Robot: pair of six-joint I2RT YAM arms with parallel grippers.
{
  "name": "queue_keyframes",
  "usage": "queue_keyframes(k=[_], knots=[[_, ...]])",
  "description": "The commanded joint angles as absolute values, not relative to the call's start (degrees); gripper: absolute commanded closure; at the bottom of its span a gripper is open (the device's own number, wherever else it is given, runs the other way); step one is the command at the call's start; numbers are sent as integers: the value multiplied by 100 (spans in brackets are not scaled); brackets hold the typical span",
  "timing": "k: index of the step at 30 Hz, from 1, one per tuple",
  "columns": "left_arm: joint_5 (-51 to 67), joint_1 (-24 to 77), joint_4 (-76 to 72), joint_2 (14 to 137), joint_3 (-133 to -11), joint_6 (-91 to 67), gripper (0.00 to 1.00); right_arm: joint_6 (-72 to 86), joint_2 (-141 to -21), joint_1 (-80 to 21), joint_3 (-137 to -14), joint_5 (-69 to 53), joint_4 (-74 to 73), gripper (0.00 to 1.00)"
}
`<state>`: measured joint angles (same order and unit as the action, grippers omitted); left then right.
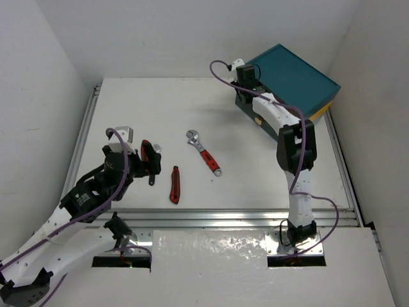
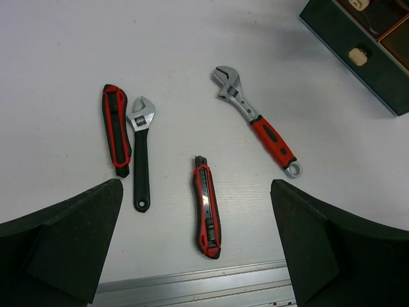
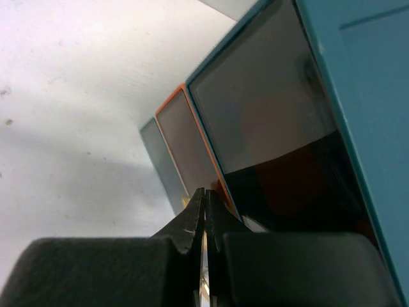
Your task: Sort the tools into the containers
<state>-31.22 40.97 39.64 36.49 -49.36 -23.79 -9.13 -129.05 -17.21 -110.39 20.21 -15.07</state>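
Observation:
Several tools lie on the white table. A red-handled adjustable wrench (image 1: 203, 152) (image 2: 259, 121) sits mid-table, with a red-and-black cutter (image 1: 174, 184) (image 2: 208, 208) nearer the front. A second red-and-black cutter (image 2: 116, 128) and a black-handled wrench (image 2: 140, 150) lie side by side at the left. My left gripper (image 1: 137, 160) (image 2: 195, 187) hovers open above them, holding nothing. The containers are drawers (image 2: 367, 38) (image 3: 185, 153) in a teal-topped chest (image 1: 294, 80). My right gripper (image 1: 245, 89) (image 3: 204, 192) is shut, its tips against the drawer fronts; I see nothing gripped.
An aluminium rail (image 1: 243, 214) (image 2: 192, 281) runs along the table's near edge, and another runs along the left side (image 1: 86, 128). White walls close in the back and both sides. The chest stands in the far right corner, with cream knobs (image 2: 358, 56) on its drawers.

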Motion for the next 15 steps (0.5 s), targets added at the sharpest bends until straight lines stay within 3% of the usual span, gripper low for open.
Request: queue_keyframes(k=[1,4,5,6,8,9,11,15], knots=[[-3059,4105,3683,3648,-4913,-2268,0,-1090,-12516,-1731,-10775,2515,-1933,100],[-3059,4113,3683,3630,-4904,-2268,0,-590,-11981,-1802,-10392,1374,-2162,85],[-3050,4105,3674,3604,-4913,-2268,0,-328,-11762,-1837,-10171,1154,-2084,73],[-3050,4104,3683,3595,-4904,-2259,0,-247,-11525,-1959,-9899,1169,-1961,52],[-3041,4113,3674,3577,-4913,-2259,0,-124,-10865,-2196,-9222,1413,-1653,37],[-3032,4113,3674,3577,-4904,-2259,0,-132,-10533,-2293,-8880,1554,-1583,20],[-3015,4122,3674,3533,-4904,-2250,0,-219,-10328,-2477,-8658,2027,-1669,2],[-2962,4122,3648,3445,-4896,-2241,0,-439,-10160,-2628,-8158,3386,-2118,1]])
